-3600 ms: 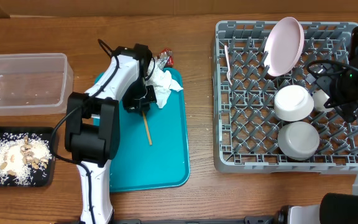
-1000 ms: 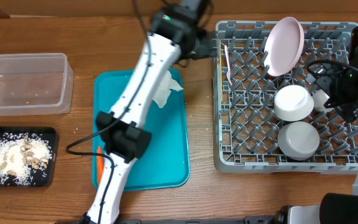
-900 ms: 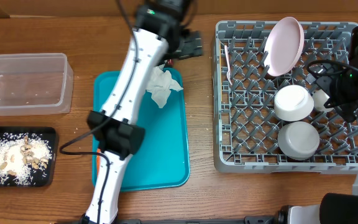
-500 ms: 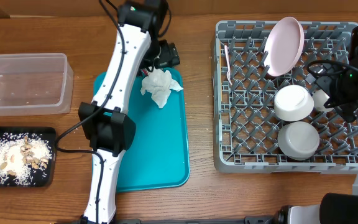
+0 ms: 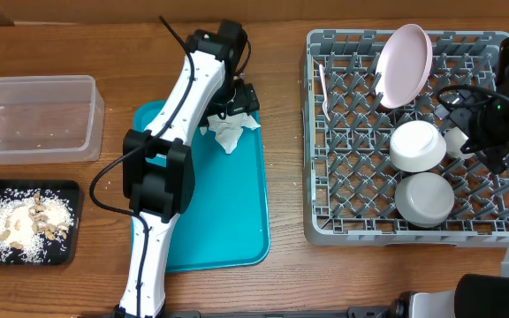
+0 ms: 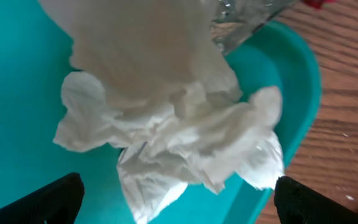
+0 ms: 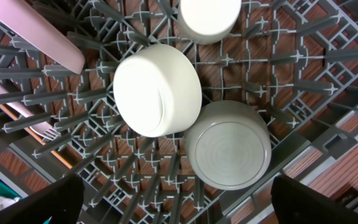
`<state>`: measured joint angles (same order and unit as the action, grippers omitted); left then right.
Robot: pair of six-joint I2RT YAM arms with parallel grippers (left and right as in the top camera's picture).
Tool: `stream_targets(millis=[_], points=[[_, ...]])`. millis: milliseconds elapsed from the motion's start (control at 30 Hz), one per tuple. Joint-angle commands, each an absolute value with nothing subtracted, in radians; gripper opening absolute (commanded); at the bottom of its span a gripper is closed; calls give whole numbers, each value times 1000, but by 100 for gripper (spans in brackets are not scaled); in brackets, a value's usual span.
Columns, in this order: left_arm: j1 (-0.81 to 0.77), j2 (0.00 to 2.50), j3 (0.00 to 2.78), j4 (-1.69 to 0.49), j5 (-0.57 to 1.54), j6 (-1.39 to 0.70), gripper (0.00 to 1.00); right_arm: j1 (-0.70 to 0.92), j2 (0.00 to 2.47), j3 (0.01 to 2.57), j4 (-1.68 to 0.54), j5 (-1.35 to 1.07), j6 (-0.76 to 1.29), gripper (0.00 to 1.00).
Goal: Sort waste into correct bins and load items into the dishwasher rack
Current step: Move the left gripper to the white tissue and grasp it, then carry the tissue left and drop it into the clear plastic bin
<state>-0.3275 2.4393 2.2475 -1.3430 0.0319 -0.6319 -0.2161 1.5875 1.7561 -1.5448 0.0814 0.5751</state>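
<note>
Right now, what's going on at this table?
The left pincer hangs open over a crumpled napkin at the far corner of the teal tray, and it grips nothing. The right pincer is open too, parked above the rack, which already holds a plate, two bowls, a cup and a fork. Food scraps lie in the black tray.
</note>
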Motion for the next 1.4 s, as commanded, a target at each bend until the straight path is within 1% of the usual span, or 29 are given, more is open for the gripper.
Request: stream_targets(millis=[0,33,233,300,433,533,600,700,800,867,1067,1367], points=[[-331,2444,2201,-1310,15,-662,99,-219,1584,1753,-1541,80,573,100],[-332,2444,2190,-1300,15,-662,98,-219,1584,1753,-1541,80,573,100],[-337,2444,2146,-1257,15,-662,85,-219,1584,1753,-1541,80,573,100],[-339,2444,2139,-1251,15,-662,79,-219,1584,1753,-1541,80,573,100],[-342,2444,2127,-1248,14,-662,73,-219,1584,1753,-1541,80,573,100],[-342,2444,2117,-1245,15,-662,62,-219,1584,1753,-1541,80,574,100],[-342,2444,2115,-1250,15,-662,52,-219,1584,1753,-1541,80,574,100],[-343,2444,2115,-1261,15,-662,25,-219,1584,1753,-1541,80,573,100],[-343,2444,2118,-1288,19,-662,6,-219,1584,1753,-1541,80,574,100],[-343,2439,2120,-1312,19,-662,4,-219,1584,1753,-1541,80,573,100],[-343,2394,2149,-1382,16,-663,4,-219,1584,1753,-1541,80,573,100],[-340,2217,2158,-1427,19,-662,4,-219,1584,1753,-1541,80,573,100]])
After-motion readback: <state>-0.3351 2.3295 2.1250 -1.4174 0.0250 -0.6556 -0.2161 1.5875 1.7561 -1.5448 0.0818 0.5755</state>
